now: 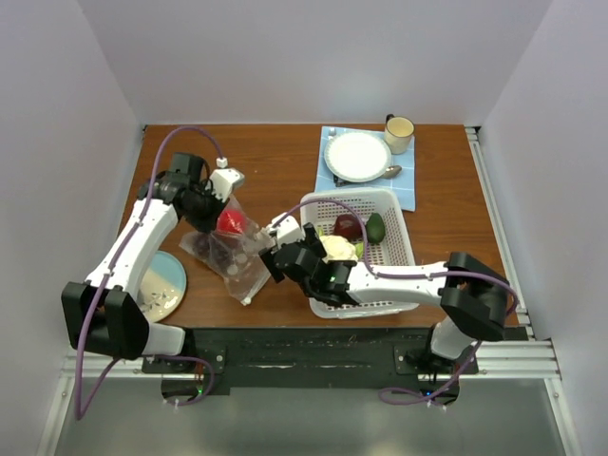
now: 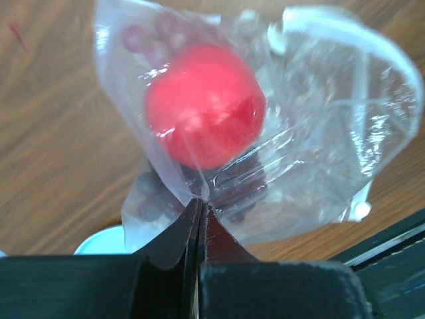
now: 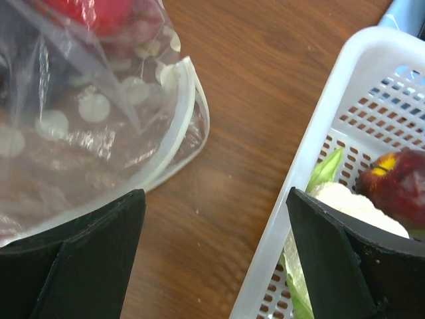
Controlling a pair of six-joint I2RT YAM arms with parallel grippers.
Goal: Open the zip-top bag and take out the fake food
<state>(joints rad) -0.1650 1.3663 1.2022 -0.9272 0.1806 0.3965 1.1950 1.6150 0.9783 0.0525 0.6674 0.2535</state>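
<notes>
The clear dotted zip-top bag (image 1: 231, 255) hangs tilted over the table with its mouth open. My left gripper (image 1: 211, 202) is shut on a pinched fold of the bag (image 2: 319, 133), its fingertips (image 2: 200, 203) just below the red ball fruit (image 2: 204, 105) inside. The red ball (image 1: 229, 221) and something dark below it are in the bag. My right gripper (image 3: 216, 199) is open and empty above bare wood, between the bag's open zip rim (image 3: 179, 113) and the white basket (image 3: 332, 133). A cream-white piece (image 3: 348, 201), a purple-brown piece (image 3: 398, 183) and green pieces (image 3: 325, 169) lie in the basket.
The white perforated basket (image 1: 397, 204) stands right of centre. A white plate (image 1: 358, 155), a spoon (image 1: 391, 172) and a cup (image 1: 399, 133) sit on a blue cloth (image 1: 406, 193) at the back right. A pale blue plate (image 1: 166, 285) lies near the left arm.
</notes>
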